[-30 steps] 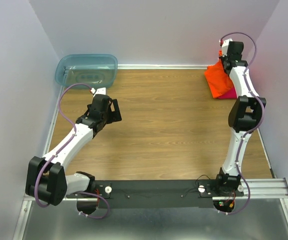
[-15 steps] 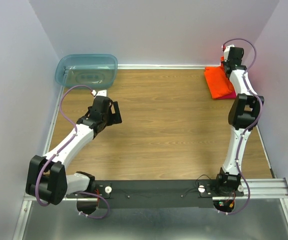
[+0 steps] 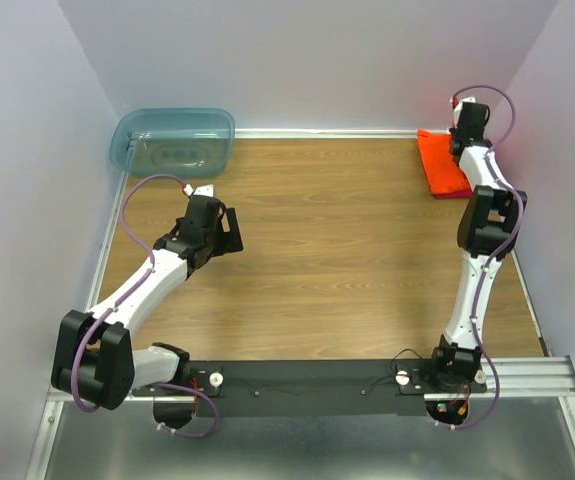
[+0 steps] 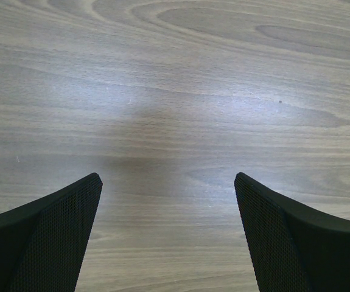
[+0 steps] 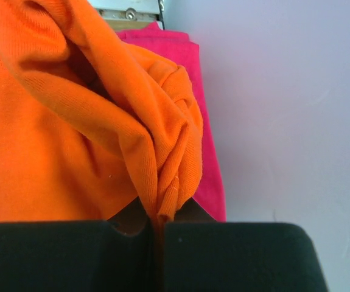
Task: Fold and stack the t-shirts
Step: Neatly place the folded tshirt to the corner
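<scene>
Right claw point(image 5: 156, 234) lowered pinched orange t-shirt point(image 5: 71, 152) onto the stack.

The orange t-shirt point(image 5: 53, 140) was of soft, matt knitted cloth with a fine ribbed weave, and the pink t-shirt point(image 5: 171, 41) looked to be of the same matt cloth. The table point(image 4: 175, 73) had a smooth wood-grain surface with a mild sheen, while the pads point(image 4: 53, 237) of the left gripper point(image 4: 167, 179) were matt black with a fine dotted texture. The tub point(image 3: 125, 150) was of translucent, glossy blue-green plastic, and the rail point(image 3: 537, 375) was of dull grey metal.
</scene>
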Controlling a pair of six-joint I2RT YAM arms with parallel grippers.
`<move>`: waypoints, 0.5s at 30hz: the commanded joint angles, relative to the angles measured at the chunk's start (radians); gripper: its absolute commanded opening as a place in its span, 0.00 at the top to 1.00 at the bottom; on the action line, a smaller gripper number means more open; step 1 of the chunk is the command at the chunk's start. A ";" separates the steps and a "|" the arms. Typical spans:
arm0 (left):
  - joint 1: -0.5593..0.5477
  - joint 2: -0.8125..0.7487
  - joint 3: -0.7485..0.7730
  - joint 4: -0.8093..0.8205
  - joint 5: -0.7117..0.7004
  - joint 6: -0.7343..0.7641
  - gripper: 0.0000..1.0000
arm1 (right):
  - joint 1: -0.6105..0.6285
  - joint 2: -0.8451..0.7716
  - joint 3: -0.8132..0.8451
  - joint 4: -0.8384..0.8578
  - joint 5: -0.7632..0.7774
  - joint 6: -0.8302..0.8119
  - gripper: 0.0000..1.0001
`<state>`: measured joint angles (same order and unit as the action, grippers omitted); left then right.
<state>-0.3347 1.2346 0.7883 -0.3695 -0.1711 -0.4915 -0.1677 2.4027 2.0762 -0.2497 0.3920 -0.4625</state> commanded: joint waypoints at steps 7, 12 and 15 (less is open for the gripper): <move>0.006 0.009 -0.014 -0.017 0.028 -0.012 0.02 | -0.010 0.061 -0.027 0.079 0.120 0.041 0.72; 0.006 0.009 -0.012 -0.017 0.030 -0.012 0.02 | -0.010 0.053 -0.027 0.089 0.191 0.045 0.53; 0.006 0.008 -0.011 -0.019 0.030 -0.007 0.02 | -0.010 0.035 -0.021 0.107 0.248 0.061 0.50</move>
<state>-0.3347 1.2381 0.7883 -0.3702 -0.1608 -0.4923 -0.1696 2.4443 2.0598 -0.1921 0.5335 -0.4324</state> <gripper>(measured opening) 0.978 0.481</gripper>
